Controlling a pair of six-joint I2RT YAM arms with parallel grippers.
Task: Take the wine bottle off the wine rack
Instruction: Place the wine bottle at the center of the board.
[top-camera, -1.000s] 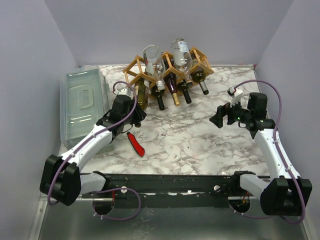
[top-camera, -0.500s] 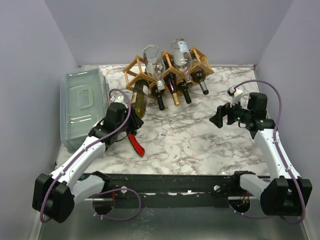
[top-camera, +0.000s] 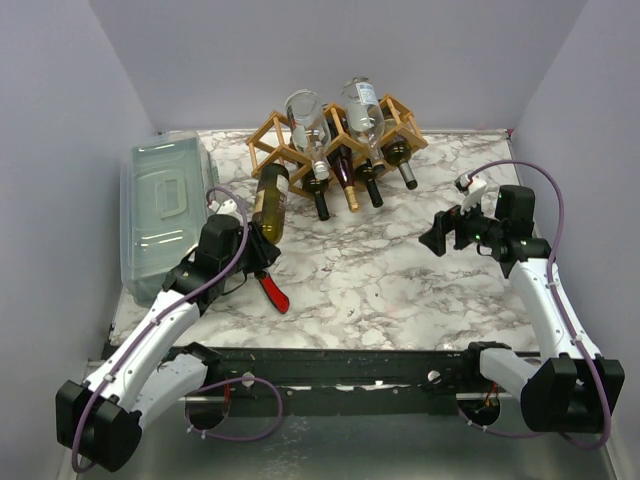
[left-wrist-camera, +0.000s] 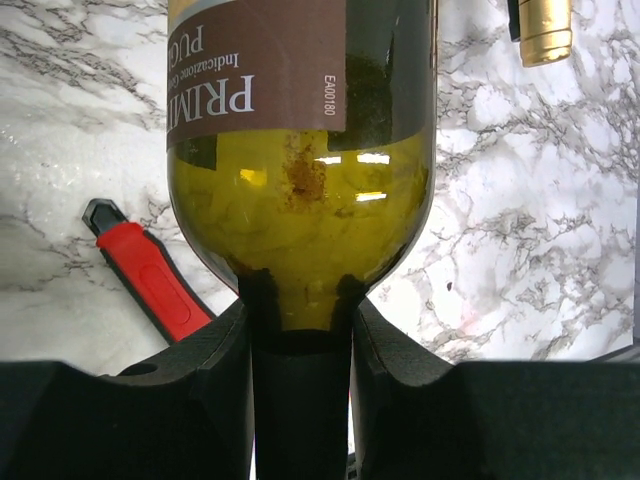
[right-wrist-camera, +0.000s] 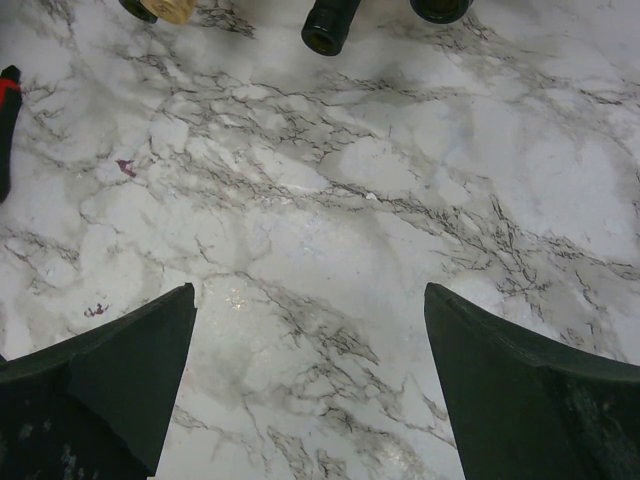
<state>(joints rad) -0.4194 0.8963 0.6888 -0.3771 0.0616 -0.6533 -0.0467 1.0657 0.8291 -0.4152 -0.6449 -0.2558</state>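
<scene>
left hand grips the wine bottle by the neck, right hand open; I'd slide it straight back clear of the wine rack.

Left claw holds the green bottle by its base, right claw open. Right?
No: the left claw holds the green bottle by its neck, not its base; the left wrist view shows it. The right claw is open.
</scene>
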